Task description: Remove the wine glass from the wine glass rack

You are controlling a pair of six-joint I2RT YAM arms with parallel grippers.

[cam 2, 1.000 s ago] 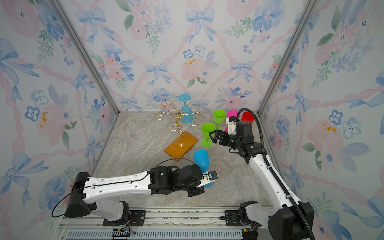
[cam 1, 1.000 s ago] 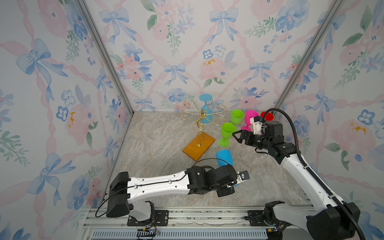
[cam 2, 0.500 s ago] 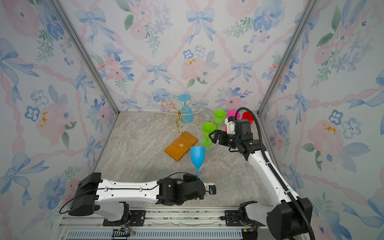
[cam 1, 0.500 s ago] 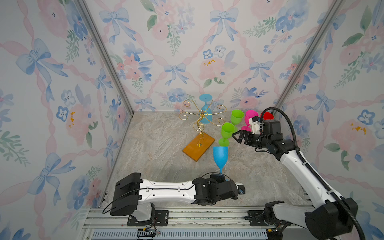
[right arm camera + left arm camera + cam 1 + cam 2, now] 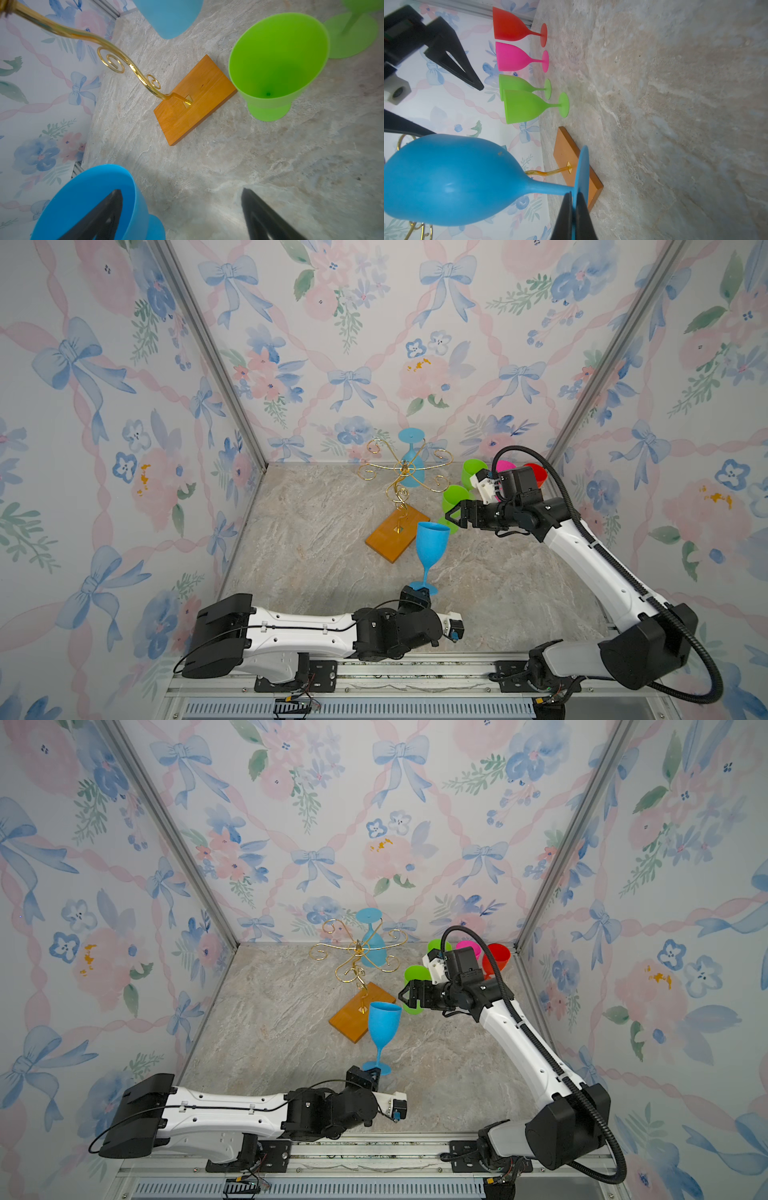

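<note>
Left gripper (image 5: pixel 417 594) clamps the foot of a bright-blue plastic wine glass (image 5: pixel 432 541), upright at five o'clock of the gold wire wine glass rack (image 5: pixel 388 541). It looks like a handover; the right gripper's hold comes next. Right gripper (image 5: pixel 453 519) gapes empty. A pale-blue plastic goblet (image 5: pixel 411 475) hangs at the rack's twelve o'clock.

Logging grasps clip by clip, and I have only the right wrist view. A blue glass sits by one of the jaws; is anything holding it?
Observer: Yes. In the left wrist view the left jaws are shut on the foot edge of the blue glass.
Operator: Is the rack empty?
Observer: No. A second blue glass hangs upside down from it in both top views.
Operator: Any glasses I can't see?
Observer: A pink glass and a red glass, upright near the back wall.
</note>
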